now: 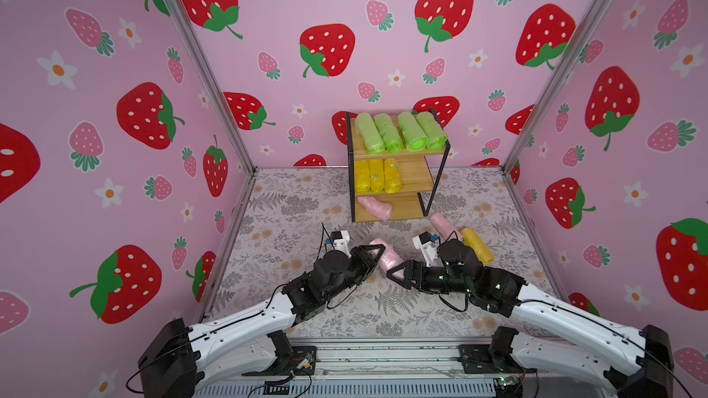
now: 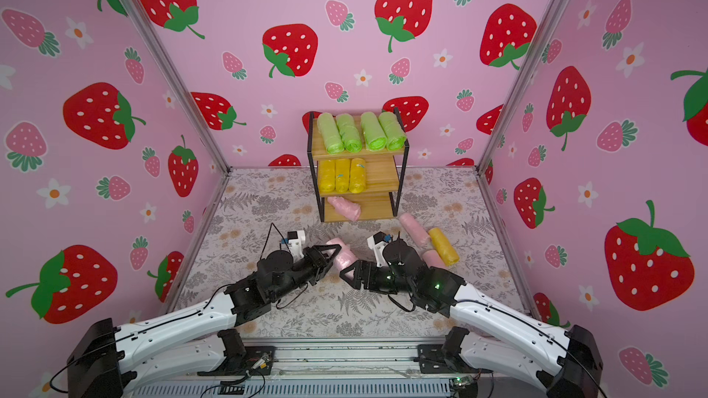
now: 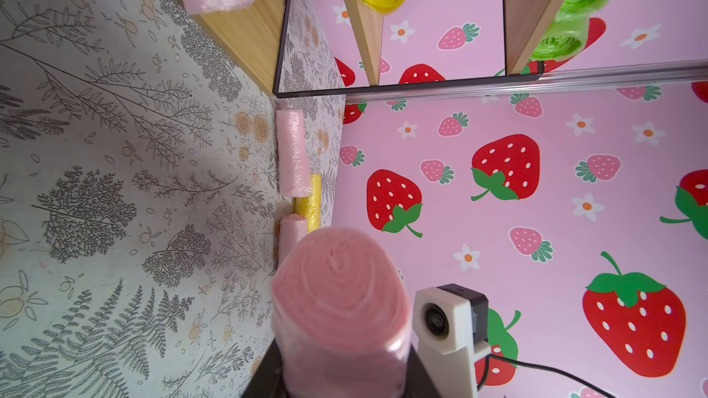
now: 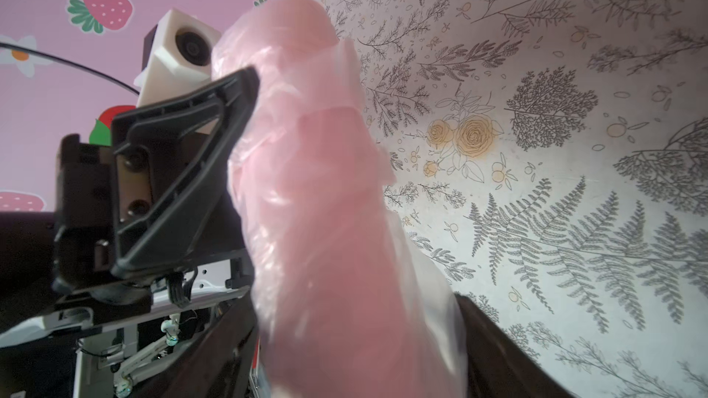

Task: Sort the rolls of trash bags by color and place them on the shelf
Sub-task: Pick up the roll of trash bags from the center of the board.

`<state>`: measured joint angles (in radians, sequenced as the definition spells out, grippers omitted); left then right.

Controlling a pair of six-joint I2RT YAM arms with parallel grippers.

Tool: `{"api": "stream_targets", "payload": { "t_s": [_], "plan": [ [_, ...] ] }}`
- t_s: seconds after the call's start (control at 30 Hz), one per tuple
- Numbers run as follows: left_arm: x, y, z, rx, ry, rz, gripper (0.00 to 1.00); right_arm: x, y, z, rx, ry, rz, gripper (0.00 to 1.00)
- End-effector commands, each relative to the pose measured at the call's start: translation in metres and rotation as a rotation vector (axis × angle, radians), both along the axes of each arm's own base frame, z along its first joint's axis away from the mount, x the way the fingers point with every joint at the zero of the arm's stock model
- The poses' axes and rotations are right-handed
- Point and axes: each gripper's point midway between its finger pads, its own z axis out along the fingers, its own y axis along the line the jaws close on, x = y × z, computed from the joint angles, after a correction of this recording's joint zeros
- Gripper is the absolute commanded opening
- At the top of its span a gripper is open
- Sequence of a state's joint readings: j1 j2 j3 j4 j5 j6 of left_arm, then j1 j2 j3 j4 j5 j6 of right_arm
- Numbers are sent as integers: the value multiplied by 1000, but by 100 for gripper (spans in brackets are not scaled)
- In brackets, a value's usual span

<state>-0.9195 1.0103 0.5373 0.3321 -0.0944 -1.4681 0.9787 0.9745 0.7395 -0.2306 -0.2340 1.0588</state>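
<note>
Pink walls [image 1: 325, 1] on three sides, printed with big red strawberries, smaller pink ones and white flowers. Silver posts [image 1: 199, 63] up both far corners.

Below, the bench [image 1: 291, 220] under a pale cover of grey ferns and faded orange blossoms. Along the near edge, a metal rail [image 1: 383, 354].

Against the back wall, the shelf [image 1: 412, 179]:
- Top board: four green rolls [image 1: 387, 134] side by side.
- Middle board: three yellow rolls [image 1: 376, 176] crowded to one end.
- Bottom board: a lone pink roll [image 1: 374, 207], lying askew.

Loose on the bench near the shelf's foot, a loose pink roll [image 1: 444, 225] with a loose yellow roll [image 1: 477, 245] just beside it. In a top view, a second loose pink roll [image 2: 431, 258], half hidden behind the right arm.

Over the middle of the bench, the held pink roll [image 1: 387, 254], clamped tight in the left pincer [image 1: 380, 260].

At the roll's other end, the right pincer [image 1: 396, 269], jaws either side of the crinkled plastic. Pressing on it or not: impossible to tell.
</note>
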Motion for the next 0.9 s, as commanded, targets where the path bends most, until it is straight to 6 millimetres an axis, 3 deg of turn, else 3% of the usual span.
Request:
{"api": "stream_targets", "payload": {
  "t_s": [0.0,0.03,0.17,0.43,0.47,0.5,0.53,0.57,0.6,0.63,0.77,0.87],
  "plan": [
    [1,3,15,-46,-36,20,0,6,7,22,41,-45,-16,78],
    [1,4,15,-46,-37,23,0,7,8,21,39,-44,-16,75],
    [1,5,16,-46,-40,26,0,8,9,18,29,-42,-25,44],
    [1,9,15,-31,-46,37,0,12,5,16,41,-37,-68,2],
    [1,9,15,-29,-48,34,0,13,4,16,47,-40,-81,0],
    [1,9,14,-22,-45,31,13,15,2,16,54,-43,-97,0],
    [0,9,10,-12,-32,30,39,17,0,16,63,-50,-116,0],
    [0,9,8,-3,-20,32,57,19,-2,16,64,-56,-135,0],
    [0,11,4,14,-4,36,68,22,-5,17,67,-70,-156,0],
    [-1,12,1,34,3,38,97,27,-8,17,66,-86,-176,0],
    [-4,23,-2,119,7,48,100,50,-15,24,90,-127,-233,0],
    [-7,39,5,208,-24,65,100,79,-22,23,130,-130,-288,0]
  ]
}}
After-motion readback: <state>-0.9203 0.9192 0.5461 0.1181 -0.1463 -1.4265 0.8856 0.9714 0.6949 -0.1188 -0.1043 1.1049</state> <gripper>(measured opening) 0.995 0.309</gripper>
